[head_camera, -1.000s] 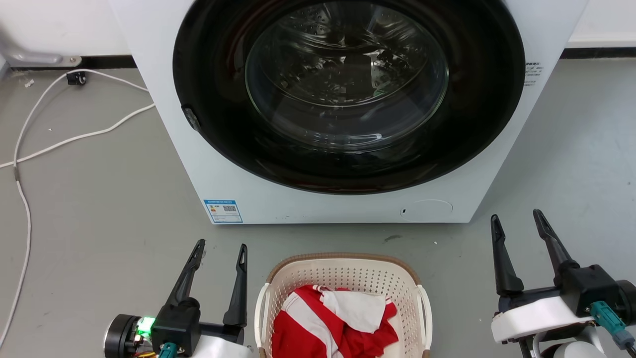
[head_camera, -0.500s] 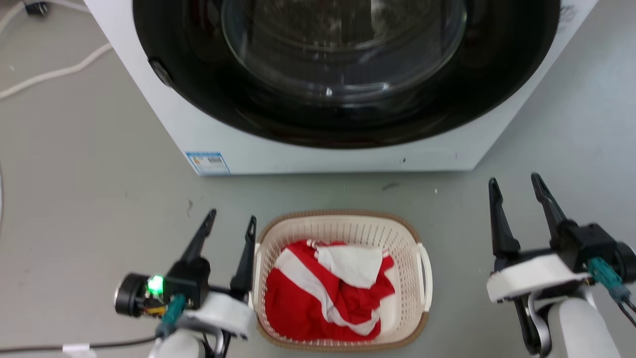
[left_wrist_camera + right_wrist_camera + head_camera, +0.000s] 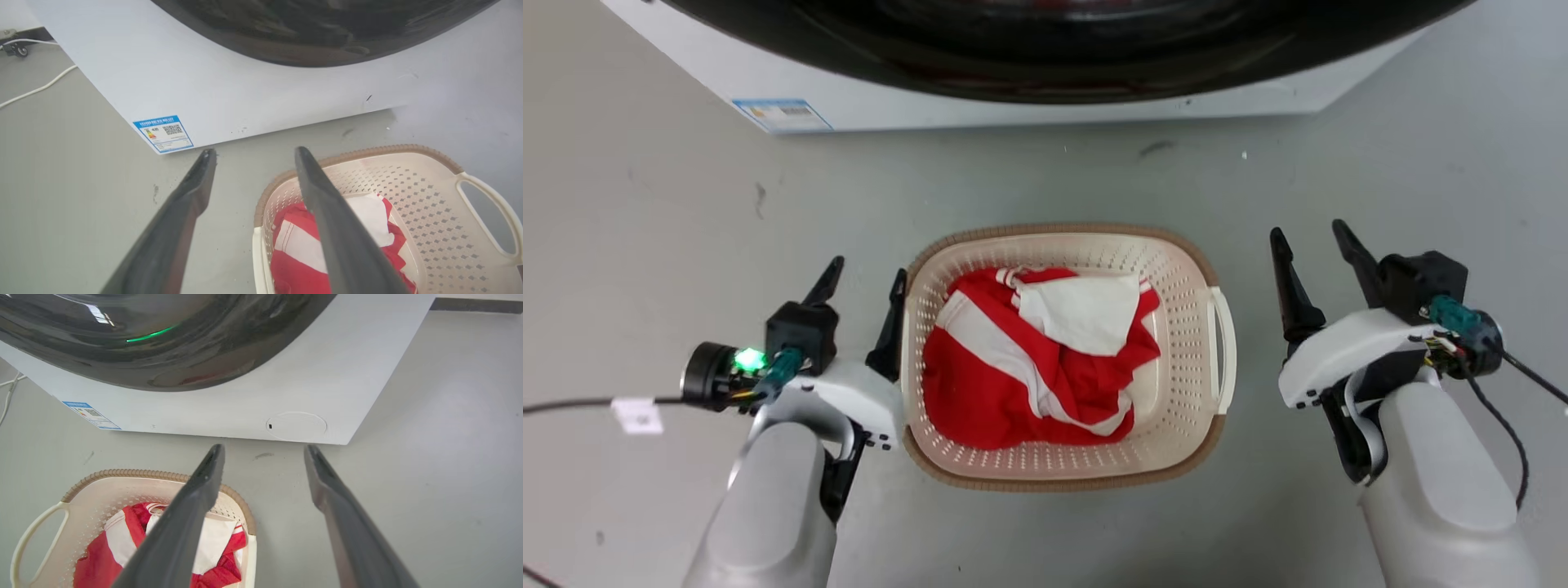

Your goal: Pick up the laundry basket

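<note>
On the floor [image 3: 645,204] by the washing machine [image 3: 1013,106], laundry basket [image 3: 1186,327] sits between two tools.
Left tool [image 3: 867,268] released, beside its rim; right tool [image 3: 1307,230] released, apart.

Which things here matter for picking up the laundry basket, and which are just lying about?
For the job: laundry basket, left pincer, right pincer, both open on either side of it.
Just lying about: washing machine, white cable on the floor, red and white cloth inside the basket.
</note>
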You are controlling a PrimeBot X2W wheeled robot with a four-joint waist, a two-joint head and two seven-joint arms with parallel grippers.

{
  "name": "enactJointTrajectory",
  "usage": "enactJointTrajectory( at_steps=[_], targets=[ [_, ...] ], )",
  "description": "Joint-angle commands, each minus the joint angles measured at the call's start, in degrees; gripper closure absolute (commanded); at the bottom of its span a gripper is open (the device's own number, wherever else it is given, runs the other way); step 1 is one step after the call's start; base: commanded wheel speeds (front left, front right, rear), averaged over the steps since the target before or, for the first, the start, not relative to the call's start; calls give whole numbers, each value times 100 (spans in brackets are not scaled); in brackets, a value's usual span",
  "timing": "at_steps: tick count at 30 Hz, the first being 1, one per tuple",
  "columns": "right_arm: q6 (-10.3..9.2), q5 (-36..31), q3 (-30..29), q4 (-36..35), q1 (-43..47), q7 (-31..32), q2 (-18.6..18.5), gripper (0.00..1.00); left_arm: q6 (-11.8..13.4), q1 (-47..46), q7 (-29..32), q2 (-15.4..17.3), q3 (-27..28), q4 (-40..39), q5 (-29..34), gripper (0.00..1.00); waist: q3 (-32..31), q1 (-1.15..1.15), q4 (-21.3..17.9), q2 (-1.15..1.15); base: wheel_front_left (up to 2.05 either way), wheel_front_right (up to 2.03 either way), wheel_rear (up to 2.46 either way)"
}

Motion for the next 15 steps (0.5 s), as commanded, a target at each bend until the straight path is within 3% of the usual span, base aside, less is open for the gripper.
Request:
enactJointTrajectory(
  at_steps=[1, 9, 15],
  targets=[
    [-2, 201, 48, 195, -161, 45, 0, 0, -24, -165, -14, 34, -79, 229, -6, 0, 306, -1, -26, 0, 0, 0, 0],
    [-2, 495, 461, 1650, -854, 406, -2, 0, -37, -1141, -8, 51, -707, 1965, -335, 0, 750, -1, 56, 0, 0, 0, 0],
    [-2, 240, 541, 2308, -1280, 471, -1, 0, -39, -1664, 176, 111, -1443, 2823, -831, 0, 979, -1, 96, 0, 0, 0, 0]
  ],
)
